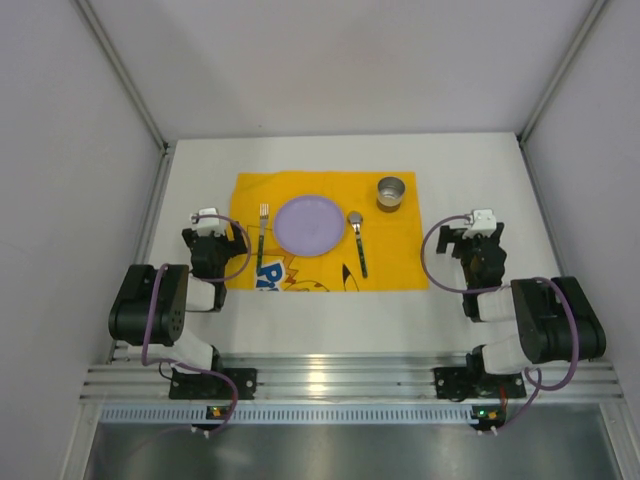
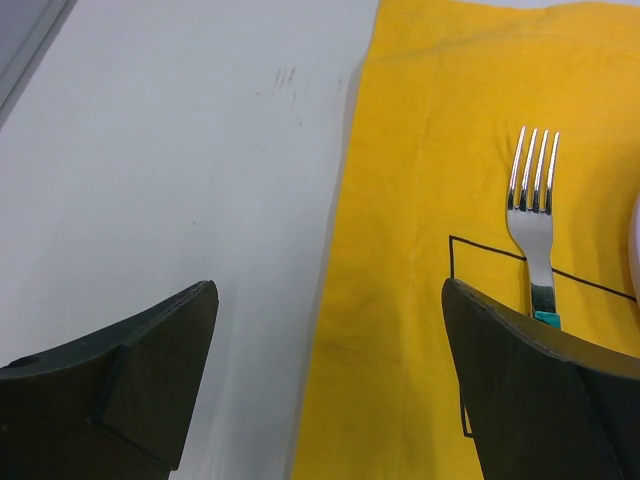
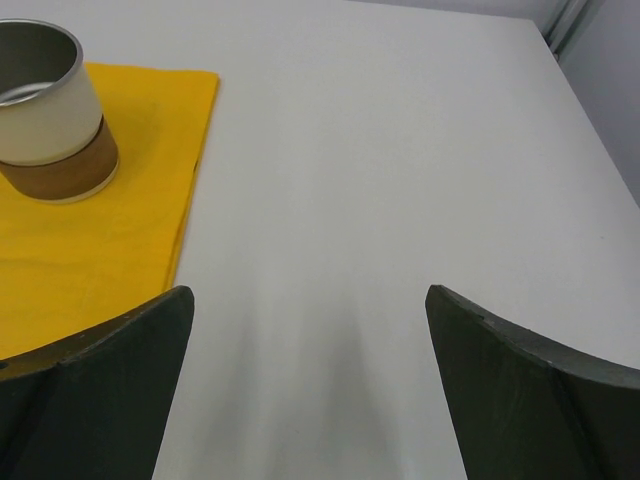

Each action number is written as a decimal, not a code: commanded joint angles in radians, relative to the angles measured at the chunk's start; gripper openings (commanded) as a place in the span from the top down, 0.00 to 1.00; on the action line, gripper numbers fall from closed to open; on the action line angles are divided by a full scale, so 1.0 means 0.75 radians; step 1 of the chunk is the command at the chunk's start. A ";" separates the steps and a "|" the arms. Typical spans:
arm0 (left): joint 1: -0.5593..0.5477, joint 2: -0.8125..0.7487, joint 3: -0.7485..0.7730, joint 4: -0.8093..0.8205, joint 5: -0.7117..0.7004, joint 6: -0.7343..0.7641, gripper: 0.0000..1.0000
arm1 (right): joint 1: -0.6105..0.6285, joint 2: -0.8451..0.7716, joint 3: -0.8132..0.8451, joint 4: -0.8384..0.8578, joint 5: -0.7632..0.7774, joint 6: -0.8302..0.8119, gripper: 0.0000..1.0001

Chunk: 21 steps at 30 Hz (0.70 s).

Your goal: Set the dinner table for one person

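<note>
The white dinner table point(image 1: 330, 320) bears a yellow printed mat point(image 1: 400, 260). On the mat lie a lilac plate point(image 1: 309, 225), a fork point(image 1: 262, 240) to its left, a spoon point(image 1: 358, 240) to its right and a metal cup point(image 1: 391, 193) at the mat's far right corner. My left gripper point(image 1: 215, 232) is open and empty just left of the mat; in the left wrist view point(image 2: 330, 300) it straddles the mat's edge, with the fork point(image 2: 533, 200) ahead on the right. My right gripper point(image 1: 470, 232) is open and empty right of the mat; the right wrist view point(image 3: 310, 300) shows the cup point(image 3: 45, 110) at far left.
Grey side walls and metal frame posts point(image 1: 140, 90) bound the table on the left, right and back. An aluminium rail point(image 1: 330, 378) with both arm bases runs along the near edge.
</note>
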 commanded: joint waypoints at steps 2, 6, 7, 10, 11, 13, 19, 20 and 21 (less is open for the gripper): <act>0.001 -0.010 -0.006 0.115 -0.001 0.005 0.01 | 0.003 0.010 0.065 0.032 0.061 0.037 0.00; 0.001 -0.008 -0.006 0.115 -0.001 0.005 0.01 | -0.003 0.010 0.076 0.007 0.086 0.060 0.00; -0.001 -0.008 -0.006 0.115 -0.003 0.005 0.01 | -0.007 0.010 0.076 0.007 0.086 0.060 0.00; 0.001 -0.010 -0.006 0.115 -0.001 0.007 0.01 | -0.005 0.010 0.076 0.007 0.084 0.060 0.00; -0.001 -0.008 -0.006 0.115 -0.003 0.005 0.01 | -0.005 0.010 0.076 0.005 0.086 0.060 0.00; 0.001 -0.010 -0.006 0.115 -0.001 0.007 0.01 | -0.005 0.010 0.076 0.005 0.086 0.060 0.00; 0.001 -0.008 -0.006 0.115 -0.001 0.007 0.01 | -0.005 0.010 0.080 0.001 0.082 0.060 0.00; -0.001 -0.010 -0.006 0.115 -0.001 0.007 0.01 | -0.007 0.010 0.082 0.001 0.080 0.064 0.00; -0.001 -0.010 -0.006 0.115 -0.001 0.005 0.01 | -0.015 0.012 0.084 -0.007 0.070 0.068 0.00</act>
